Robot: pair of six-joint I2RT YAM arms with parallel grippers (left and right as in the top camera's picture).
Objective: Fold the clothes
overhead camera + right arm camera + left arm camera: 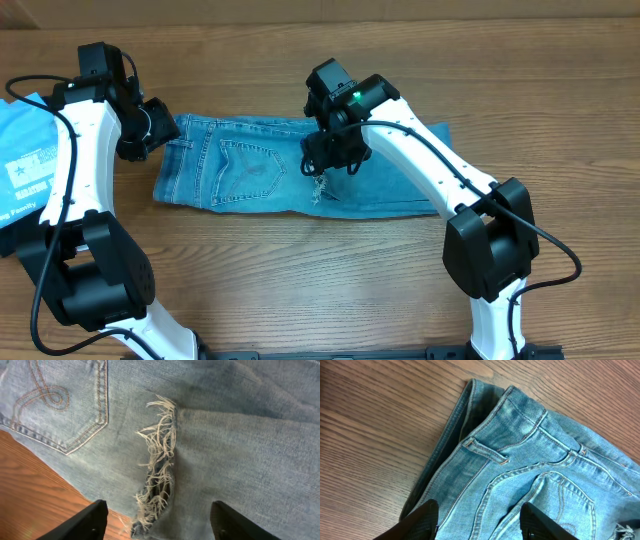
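The light-wash denim jeans point(250, 170) lie folded lengthwise across the middle of the table, legs folded back so the frayed hems point(159, 467) rest over the seat next to a back pocket point(60, 400). My left gripper point(160, 128) is open above the waistband end; its view shows the waistband and a belt loop point(485, 452) between the jaws point(479, 522). My right gripper point(335, 160) is open and empty just above the frayed hem, its jaws point(159, 522) spread either side of it.
A light blue T-shirt with white print point(25, 150) lies at the left edge of the table, partly under the left arm. Bare wood table point(300, 270) surrounds the jeans.
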